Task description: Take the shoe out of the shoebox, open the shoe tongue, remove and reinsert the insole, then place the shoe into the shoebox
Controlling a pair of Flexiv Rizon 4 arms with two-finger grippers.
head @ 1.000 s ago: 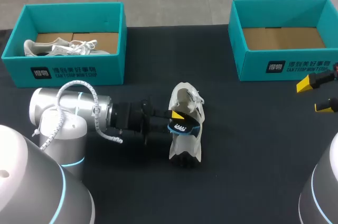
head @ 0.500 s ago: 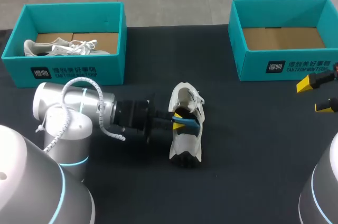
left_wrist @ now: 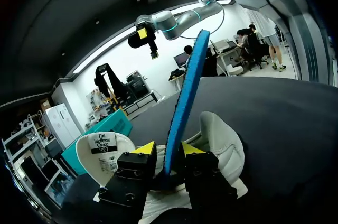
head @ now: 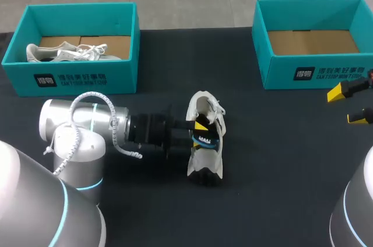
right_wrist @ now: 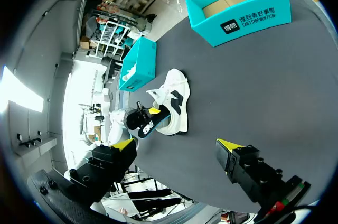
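A white shoe (head: 205, 142) lies on the dark table's middle, toe away from me, its tongue (head: 201, 102) pulled up. My left gripper (head: 198, 129) comes in from the left at the shoe's opening. In the left wrist view this gripper (left_wrist: 167, 149) is shut on the insole (left_wrist: 185, 86), whose blue edge stands out ahead between the yellow tips, over the shoe (left_wrist: 222, 145). In the head view the insole (head: 204, 138) shows its black face. My right gripper (head: 348, 106) hangs open and empty at the table's right edge, far from the shoe (right_wrist: 177, 102).
A teal shoebox (head: 76, 78) at the back left holds another white shoe (head: 70, 53). A second teal shoebox (head: 326, 72) at the back right shows only its cardboard floor. Bare dark table lies in front of and right of the shoe.
The left gripper has turned about its wrist at the shoe's opening, so the insole shows its black face again, after lying edge-on half a second ago. The right arm has kept still.
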